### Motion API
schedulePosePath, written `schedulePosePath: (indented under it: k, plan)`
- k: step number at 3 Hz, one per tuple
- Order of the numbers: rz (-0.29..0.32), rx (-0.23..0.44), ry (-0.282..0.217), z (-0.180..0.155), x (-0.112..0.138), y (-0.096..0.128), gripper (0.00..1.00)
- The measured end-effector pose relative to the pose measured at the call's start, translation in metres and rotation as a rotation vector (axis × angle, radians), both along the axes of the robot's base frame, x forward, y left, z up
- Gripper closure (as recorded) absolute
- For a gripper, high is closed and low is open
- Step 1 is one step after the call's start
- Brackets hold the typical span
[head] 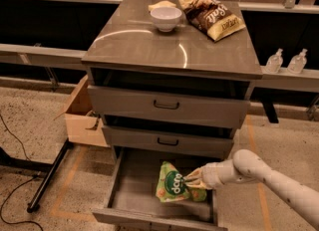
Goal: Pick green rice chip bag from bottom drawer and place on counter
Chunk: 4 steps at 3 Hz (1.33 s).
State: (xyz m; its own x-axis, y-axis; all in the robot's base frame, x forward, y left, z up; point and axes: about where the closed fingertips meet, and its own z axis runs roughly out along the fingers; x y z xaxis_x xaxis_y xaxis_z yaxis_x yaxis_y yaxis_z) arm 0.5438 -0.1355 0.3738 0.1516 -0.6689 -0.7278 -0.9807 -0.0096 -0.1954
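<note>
My gripper [193, 180] reaches into the bottom drawer [132, 187] from its right side, pinched on the right edge of the green rice chip bag [170, 187], which hangs tilted over the drawer, already being lifted to the counter [149, 46] above the drawer

pincer [192, 180] in deep grey bottom drawer [133, 177], clamped on crinkly light-green snack bag [171, 185], covers bag's right edge | drawer's front cut by frame bottom | white arm [249, 168] runs off right edge
</note>
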Motion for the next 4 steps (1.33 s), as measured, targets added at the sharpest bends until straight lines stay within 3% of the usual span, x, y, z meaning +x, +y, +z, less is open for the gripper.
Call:
schedulePosePath:
  k: [1,2,3,4]
  plan:
    - [0.043,0.057,-0.093,0.085,-0.030,0.003,1.00]
    - [0.114,0.107,-0.173,0.173,-0.043,0.026,1.00]
    - [0.114,0.107,-0.171,0.172,-0.043,0.026,1.00]
    - [0.113,0.145,-0.203,0.197,-0.034,0.025,1.00]
